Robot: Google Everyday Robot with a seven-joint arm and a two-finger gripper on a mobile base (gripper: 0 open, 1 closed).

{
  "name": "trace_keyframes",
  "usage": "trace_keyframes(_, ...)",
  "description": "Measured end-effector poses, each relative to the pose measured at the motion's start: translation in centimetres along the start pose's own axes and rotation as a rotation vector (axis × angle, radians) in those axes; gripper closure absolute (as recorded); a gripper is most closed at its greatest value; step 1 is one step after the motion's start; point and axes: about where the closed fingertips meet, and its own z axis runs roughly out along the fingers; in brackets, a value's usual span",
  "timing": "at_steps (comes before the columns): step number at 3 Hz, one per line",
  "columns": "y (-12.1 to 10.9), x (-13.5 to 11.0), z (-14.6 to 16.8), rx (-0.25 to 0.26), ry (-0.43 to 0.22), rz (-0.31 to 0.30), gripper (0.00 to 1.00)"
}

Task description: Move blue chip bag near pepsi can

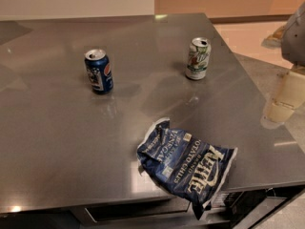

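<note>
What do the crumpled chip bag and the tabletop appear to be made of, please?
Crumpled navy chip bag: likely thin foil-plastic film, glossy and sharply creased. Grey tabletop: probably brushed metal; soft reflections show. The cream hand hangs at the right edge.

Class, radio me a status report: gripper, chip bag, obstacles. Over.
Gripper far right, apart from blue chip bag. Bag crumpled at front edge of table, pepsi can upright back left. White-and-green can back right, off the line between.
</note>
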Motion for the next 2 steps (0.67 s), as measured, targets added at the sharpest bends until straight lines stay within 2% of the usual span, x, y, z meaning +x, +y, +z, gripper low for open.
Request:
trace_keyframes(1,0.0,-0.1,0.0,0.003,0.001,-0.002,0.00)
trace_keyframes(2,1.2,-1.5,1.0,-0.032,-0.003,-0.020,0.00)
